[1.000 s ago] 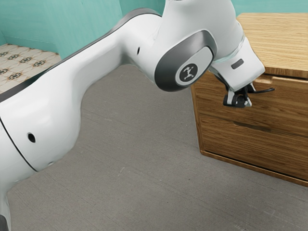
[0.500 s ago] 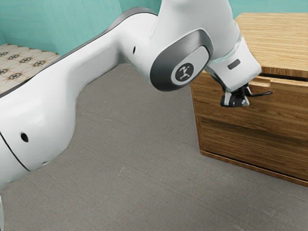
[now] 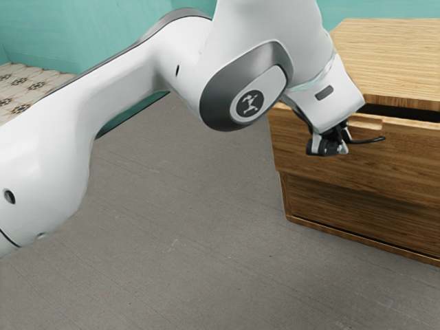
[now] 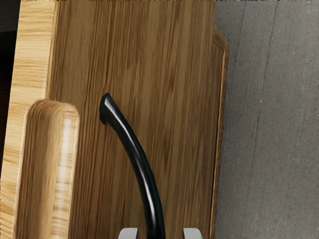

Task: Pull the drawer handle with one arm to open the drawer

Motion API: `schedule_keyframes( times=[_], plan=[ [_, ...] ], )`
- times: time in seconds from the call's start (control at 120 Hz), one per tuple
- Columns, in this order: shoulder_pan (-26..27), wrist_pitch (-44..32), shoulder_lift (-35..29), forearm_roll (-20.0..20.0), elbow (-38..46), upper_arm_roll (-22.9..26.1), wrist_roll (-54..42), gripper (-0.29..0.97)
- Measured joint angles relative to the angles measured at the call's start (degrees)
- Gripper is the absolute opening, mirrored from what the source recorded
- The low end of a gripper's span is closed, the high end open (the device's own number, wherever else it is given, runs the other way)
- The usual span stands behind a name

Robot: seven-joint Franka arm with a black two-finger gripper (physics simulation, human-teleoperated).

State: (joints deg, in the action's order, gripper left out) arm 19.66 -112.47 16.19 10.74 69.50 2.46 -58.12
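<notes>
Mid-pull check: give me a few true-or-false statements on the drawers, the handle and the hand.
1. The top drawer is partly pulled out. True: a dark gap shows under the top of the cabinet.
2. The lower drawer is pulled out as well. False: its front sits further back than the top one's.
3. The hand is at the top drawer's handle. True.
4. The handle is white. False: it is black.

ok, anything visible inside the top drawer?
The top drawer stands partly out under the cabinet top; behind its front shows a dark gap. Any contents are hidden by the front panel and shadow. The pincer is at the handle.
</notes>
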Motion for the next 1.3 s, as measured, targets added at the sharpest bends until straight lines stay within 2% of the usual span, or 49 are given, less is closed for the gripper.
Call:
schedule_keyframes(
  times=[1.3],
  plan=[
    [0.32, -0.55, -7.85, -1.0, 10.11, 0.57, 2.63, -0.01]
  ],
)
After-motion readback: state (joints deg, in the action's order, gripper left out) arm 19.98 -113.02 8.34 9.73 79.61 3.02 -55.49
